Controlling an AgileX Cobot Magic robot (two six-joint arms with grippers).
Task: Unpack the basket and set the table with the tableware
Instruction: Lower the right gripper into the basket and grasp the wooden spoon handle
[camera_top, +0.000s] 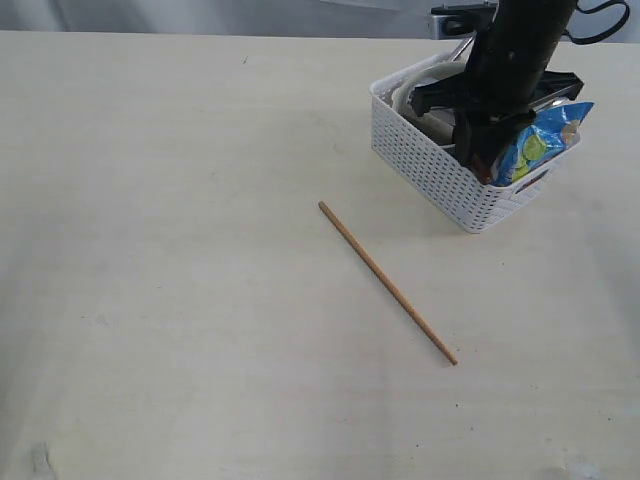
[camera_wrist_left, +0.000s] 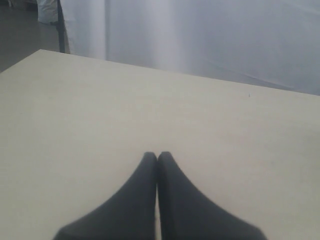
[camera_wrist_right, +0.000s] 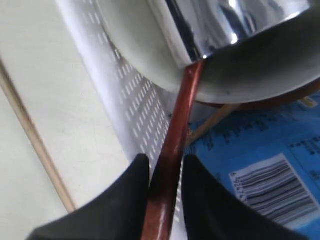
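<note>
White lattice plastic walls the basket at the table's far right, where we see a cream bowl, steel cup and blue snack packet inside, our right gripper pinching the red-brown spoon, left gripper pressed shut, one slender chopstick lying outside.

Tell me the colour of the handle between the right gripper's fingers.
Glossy red-brown spoon handle; clearest in the right wrist view.

Arm masks most of the basket at one o'clock; spoon loses its end behind the cup.
</note>
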